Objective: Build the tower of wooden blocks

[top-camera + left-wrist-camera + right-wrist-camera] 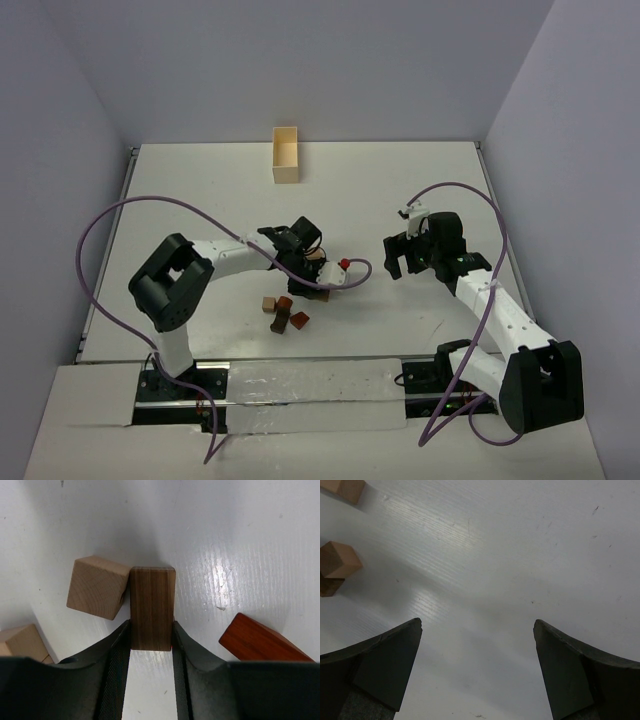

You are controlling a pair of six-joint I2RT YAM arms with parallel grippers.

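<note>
Brown wood is what your left gripper (pixel 151 632) has. A dark brown block (pixel 152 600) sits long-ways between the two black fingers (pixel 112 655). Both fingers press on its sides, so the jaws are clamped on it. You cannot tell from here if it rests on the white table (pixel 240 540) or is just off it.

A light tan cube (pixel 97 587) touches the block's top left corner. A reddish-brown wedge (pixel 257 642) lies off to the right, apart from it. Another tan block (pixel 20 641) peeks in at the bottom left (only part of it shows).

From the top camera, you see this gripper low over the middle of the table. A small bunch of blocks (pixel 284 312) lies just beside it, on the side nearer your arms. The pale wooden box (pixel 286 156) stands far back by the wall.

Your right gripper (pixel 477 625) hangs over the right side of the table, well apart from the blocks. Its jaws are wide apart, with nothing between them.
</note>
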